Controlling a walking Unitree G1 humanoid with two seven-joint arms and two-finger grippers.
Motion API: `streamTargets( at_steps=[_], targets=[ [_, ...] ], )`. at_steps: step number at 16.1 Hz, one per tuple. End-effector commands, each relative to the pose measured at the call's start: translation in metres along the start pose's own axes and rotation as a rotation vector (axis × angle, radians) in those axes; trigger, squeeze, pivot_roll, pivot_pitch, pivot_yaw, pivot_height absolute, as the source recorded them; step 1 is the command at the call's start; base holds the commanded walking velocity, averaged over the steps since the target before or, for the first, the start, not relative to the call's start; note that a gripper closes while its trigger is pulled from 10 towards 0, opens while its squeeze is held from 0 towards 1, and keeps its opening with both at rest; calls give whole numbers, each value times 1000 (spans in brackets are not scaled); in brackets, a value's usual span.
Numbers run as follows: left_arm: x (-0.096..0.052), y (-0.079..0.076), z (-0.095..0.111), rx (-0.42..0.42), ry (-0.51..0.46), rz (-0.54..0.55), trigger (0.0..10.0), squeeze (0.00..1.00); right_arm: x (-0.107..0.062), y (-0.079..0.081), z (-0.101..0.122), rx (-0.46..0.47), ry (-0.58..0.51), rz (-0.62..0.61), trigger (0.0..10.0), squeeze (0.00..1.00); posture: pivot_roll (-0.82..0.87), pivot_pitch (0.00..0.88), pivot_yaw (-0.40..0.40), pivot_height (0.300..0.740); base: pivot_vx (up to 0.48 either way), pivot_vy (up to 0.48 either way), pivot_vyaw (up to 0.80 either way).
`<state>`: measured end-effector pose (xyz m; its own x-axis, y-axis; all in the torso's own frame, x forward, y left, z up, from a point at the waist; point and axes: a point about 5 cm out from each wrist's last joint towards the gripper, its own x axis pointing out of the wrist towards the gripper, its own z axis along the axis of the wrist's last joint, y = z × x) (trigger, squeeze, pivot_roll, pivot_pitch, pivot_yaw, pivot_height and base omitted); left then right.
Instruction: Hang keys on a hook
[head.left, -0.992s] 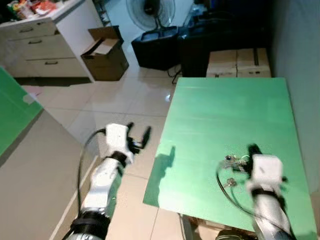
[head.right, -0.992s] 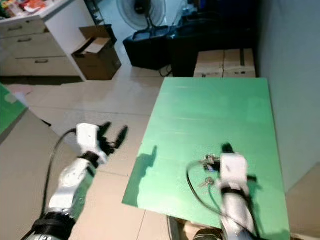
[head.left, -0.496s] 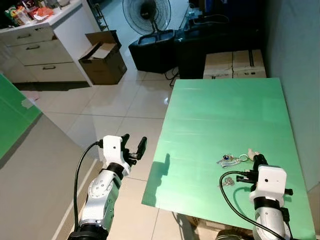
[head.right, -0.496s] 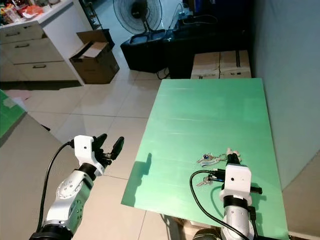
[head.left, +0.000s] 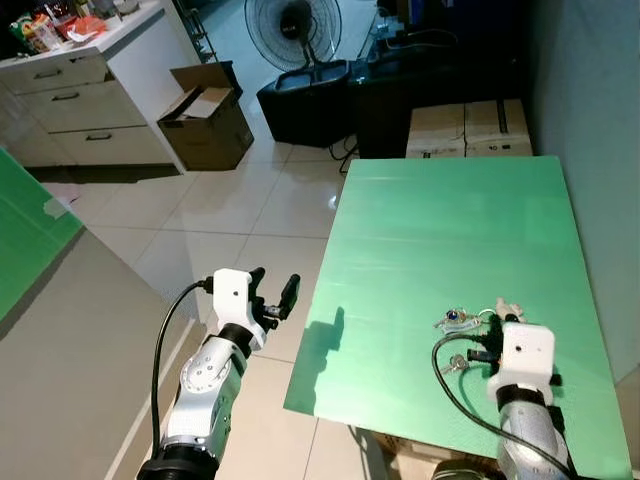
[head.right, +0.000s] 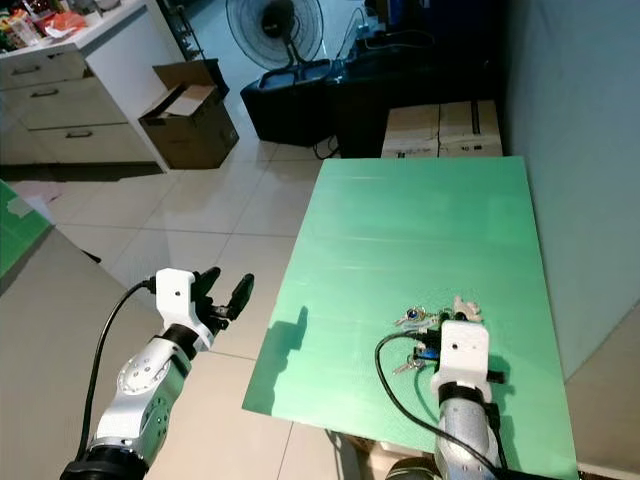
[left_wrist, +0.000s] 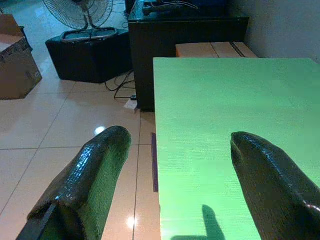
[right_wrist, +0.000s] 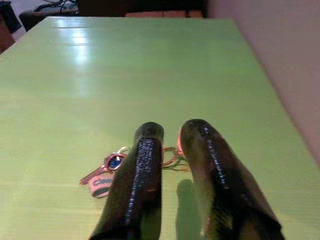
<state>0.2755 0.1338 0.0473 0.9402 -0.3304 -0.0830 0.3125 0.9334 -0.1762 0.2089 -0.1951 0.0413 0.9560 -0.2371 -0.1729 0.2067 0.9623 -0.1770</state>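
Right gripper (right_wrist: 167, 137), two long black fingers on a silver arm with a white wrist block, now low over the near part of the flat green tabletop (head.left: 450, 230). Fingers nearly together, a narrow gap left between the tips, and that gap set right over the metal ring of the small bunch of keys (right_wrist: 107, 172). Half a second ago sat at about the same spot beside the keys, a little higher; since then lowered and shifted slightly sideways, with the ring still showing beyond the wrist block in the head views. Reads as the pick-up step under way, not finished: bunch flat on the table, no lift visible, and no telling whether the tips actually pinch the ring or merely straddle it. No hook to be made out anywhere.

Left gripper (left_wrist: 175, 165) held out over the pale tiled floor (head.left: 230, 210) beside the table's left edge, fingers wide apart, holding nothing.

Keys: thin ring with a key carrying a blue dot at its head, a pale tag with dark lettering beside it, a pale charm (head.left: 509, 308) on the far side, another small piece (head.left: 457, 363) lying nearer. Light, loose, likely to swing and slip once raised.
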Motion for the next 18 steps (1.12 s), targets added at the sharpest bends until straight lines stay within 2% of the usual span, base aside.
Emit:
streamTargets(
  at_steps=[1,5,6,13,17,18],
  targets=[
    [0,5,6,26,-10,17,10000,0,2,7,-7,21,63,42,10000,1000,-306,22,278,740,0,0,0],
    [-6,7,8,30,-12,27,10000,0,7,17,-20,-9,151,120,10000,1000,-283,50,269,740,0,0,0],
    [-8,9,10,37,-13,28,10000,0,6,21,-25,-6,179,142,10000,0,-265,69,272,740,0,0,0],
    [-23,25,22,94,13,32,10000,0,2,46,-59,95,363,174,10000,0,-182,130,325,740,0,0,0],
    [-28,30,25,116,34,31,10000,0,-3,50,-71,108,419,161,10000,0,-164,141,355,740,0,0,0],
    [-29,30,26,121,39,29,10000,0,-4,51,-73,119,431,153,4706,0,-163,141,361,740,0,0,0]
  ],
)
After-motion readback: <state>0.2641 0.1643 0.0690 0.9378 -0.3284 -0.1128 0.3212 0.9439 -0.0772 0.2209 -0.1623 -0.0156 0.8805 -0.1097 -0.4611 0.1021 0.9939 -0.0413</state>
